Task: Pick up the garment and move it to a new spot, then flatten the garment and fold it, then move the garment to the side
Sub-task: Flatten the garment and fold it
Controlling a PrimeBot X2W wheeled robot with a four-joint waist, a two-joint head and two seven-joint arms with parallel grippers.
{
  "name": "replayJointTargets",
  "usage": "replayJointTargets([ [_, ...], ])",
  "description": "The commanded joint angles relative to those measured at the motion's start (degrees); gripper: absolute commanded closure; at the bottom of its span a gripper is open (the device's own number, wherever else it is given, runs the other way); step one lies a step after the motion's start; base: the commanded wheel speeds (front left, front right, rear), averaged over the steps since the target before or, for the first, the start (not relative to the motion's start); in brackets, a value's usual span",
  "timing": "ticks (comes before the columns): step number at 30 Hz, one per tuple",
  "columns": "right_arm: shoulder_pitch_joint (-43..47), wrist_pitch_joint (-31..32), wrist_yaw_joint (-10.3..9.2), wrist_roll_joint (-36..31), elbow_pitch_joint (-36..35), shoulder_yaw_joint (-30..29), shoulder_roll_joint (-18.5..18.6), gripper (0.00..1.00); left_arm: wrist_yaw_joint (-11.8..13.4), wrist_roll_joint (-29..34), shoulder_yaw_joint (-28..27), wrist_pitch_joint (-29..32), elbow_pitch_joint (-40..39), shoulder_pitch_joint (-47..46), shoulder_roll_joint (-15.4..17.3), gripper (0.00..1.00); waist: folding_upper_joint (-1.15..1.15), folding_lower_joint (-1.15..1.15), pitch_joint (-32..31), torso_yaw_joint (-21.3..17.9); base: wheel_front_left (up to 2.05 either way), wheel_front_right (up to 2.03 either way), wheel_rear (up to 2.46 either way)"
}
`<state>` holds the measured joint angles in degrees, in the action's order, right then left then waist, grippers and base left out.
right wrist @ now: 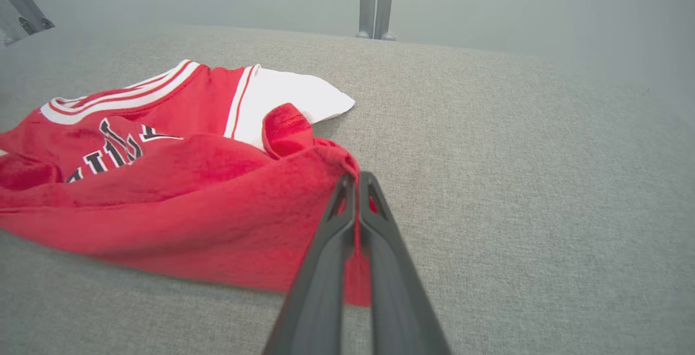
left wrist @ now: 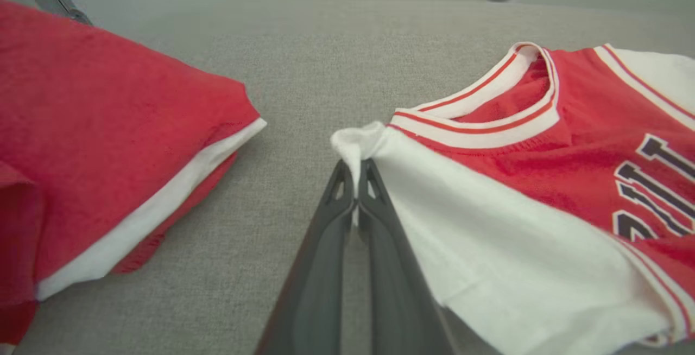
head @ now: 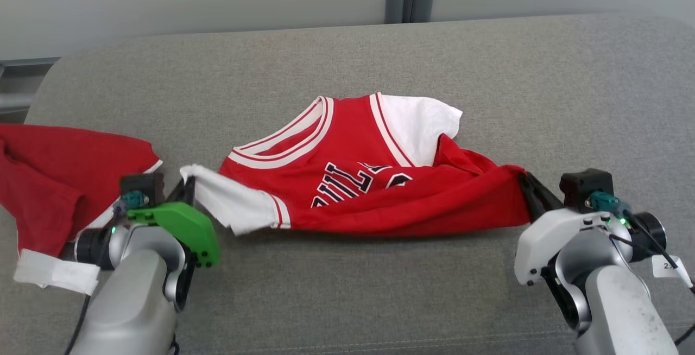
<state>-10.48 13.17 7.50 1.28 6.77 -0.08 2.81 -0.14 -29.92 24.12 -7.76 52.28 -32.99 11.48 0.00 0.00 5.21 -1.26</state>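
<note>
Garment [head: 347, 205] pinched twice: left claw [head: 189, 185], right claw [head: 525, 178].

Red garment [head: 423, 205], white sleeves [head: 418, 121], red-and-white striped trim [head: 288, 138], dark lettering [head: 347, 184]; grey surface [head: 380, 56]

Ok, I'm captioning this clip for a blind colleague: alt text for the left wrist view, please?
The left pincer is shut on the white sleeve of a red jersey lying on a grey cushion. A second red garment with a white band lies apart at the view's left.
</note>
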Motion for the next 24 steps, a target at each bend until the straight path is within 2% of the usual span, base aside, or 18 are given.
replayJointTargets([
  [1,-1.3,-0.32,-0.01,-0.82,-0.12,0.21,0.15,1.0,0.23,-0.63,-0.54,-0.77,-0.74,-1.68,0.2,1.0,0.0,0.0,0.21,-0.12,0.0,0.0,0.0],
  [7,-10.61,0.32,-0.01,3.75,2.44,2.3,0.63,1.0,0.88,-0.2,-1.13,-1.53,-4.61,-8.61,0.1,1.0,0.0,0.0,2.48,-0.26,0.0,0.0,0.0],
  [11,-22.46,0.39,-0.01,7.55,8.59,6.75,3.38,1.0,1.95,-0.3,-1.77,-0.52,-5.91,-17.01,-0.34,1.0,0.0,0.0,6.83,-1.29,0.0,0.0,0.0],
  [18,-42.5,-2.55,-0.04,8.88,19.94,14.03,7.48,1.0,0.5,2.24,-1.98,1.33,-9.82,-33.63,3.7,1.0,0.0,0.0,17.15,-3.46,0.0,0.0,0.0],
  [24,-58.01,-10.34,-0.05,8.37,30.43,13.51,5.67,1.0,-2.35,5.88,-0.74,2.43,-13.28,-46.05,9.36,1.0,0.0,0.0,24.63,-5.89,0.0,0.0,0.0],
])
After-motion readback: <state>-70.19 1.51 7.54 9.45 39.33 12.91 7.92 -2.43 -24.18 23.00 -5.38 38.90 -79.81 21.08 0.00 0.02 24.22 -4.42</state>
